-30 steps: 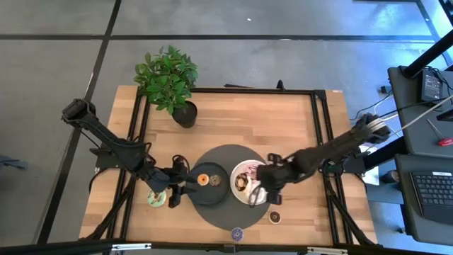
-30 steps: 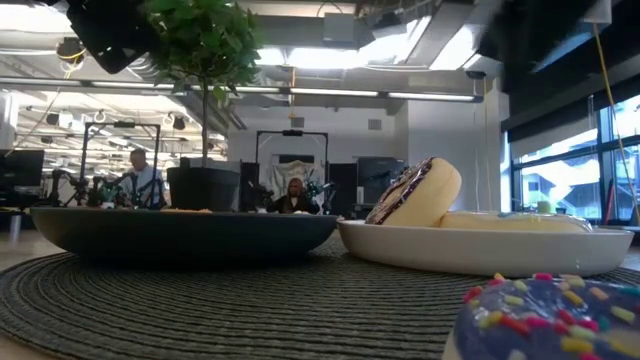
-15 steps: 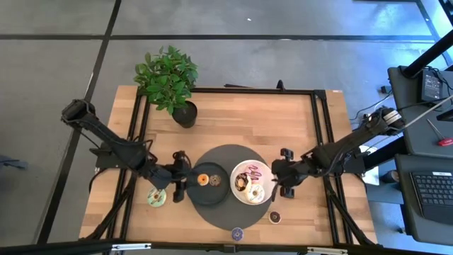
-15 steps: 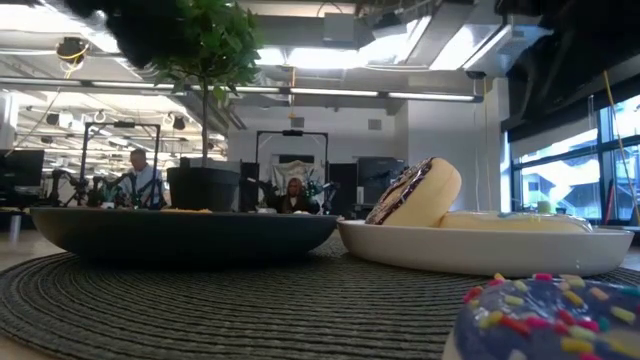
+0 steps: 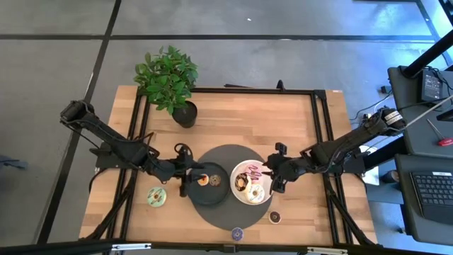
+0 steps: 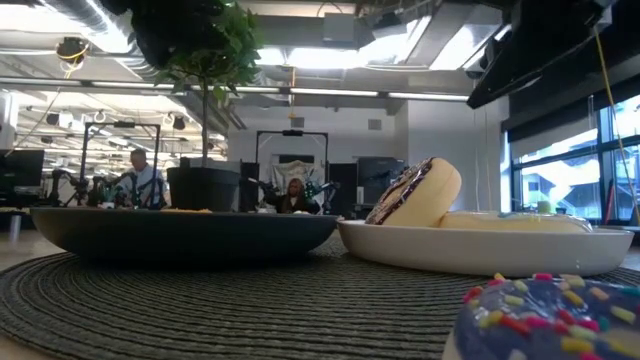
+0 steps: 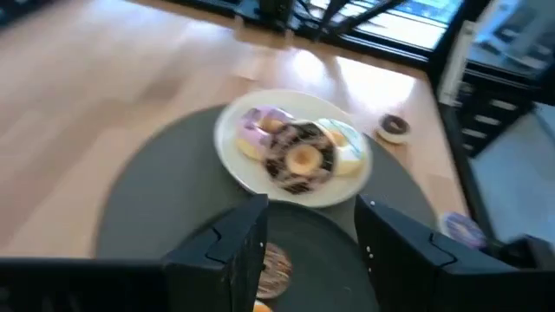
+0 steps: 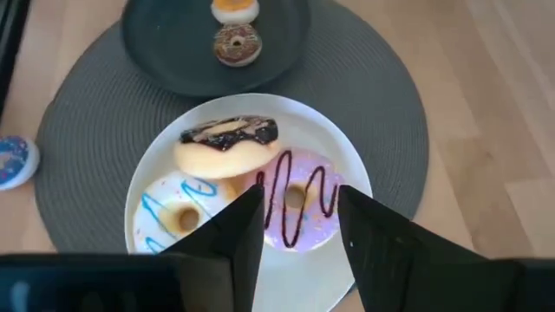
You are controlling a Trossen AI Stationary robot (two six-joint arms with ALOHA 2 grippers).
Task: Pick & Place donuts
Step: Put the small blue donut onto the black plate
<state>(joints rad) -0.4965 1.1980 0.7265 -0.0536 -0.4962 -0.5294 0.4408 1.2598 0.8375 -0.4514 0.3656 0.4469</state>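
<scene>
A white plate (image 5: 249, 200) on a round grey mat holds three donuts: pink (image 8: 299, 204), white with blue lines (image 8: 178, 217), and a chocolate-iced one (image 8: 227, 143) leaning on the other two. A dark grey plate (image 5: 195, 195) beside it carries an orange mini donut (image 5: 202, 180) and a brown one (image 5: 215, 180). A green donut (image 5: 156, 197) lies on the wood at the left. My left gripper (image 5: 185, 176) hangs open over the dark plate's left rim. My right gripper (image 5: 272, 177) hangs open at the white plate's right rim, empty.
A chocolate mini donut (image 5: 274, 217) lies on the wood near the mat's right side. A purple sprinkled mini donut (image 5: 237, 232) sits at the mat's near edge. A potted plant (image 5: 170, 81) stands at the far left. Bare wood lies beyond the mat.
My left gripper has swung from beside the green donut toward the table's far edge and the dark plate, uncovering that donut. My right gripper has moved toward the table's far edge and turned. No donut has moved.
</scene>
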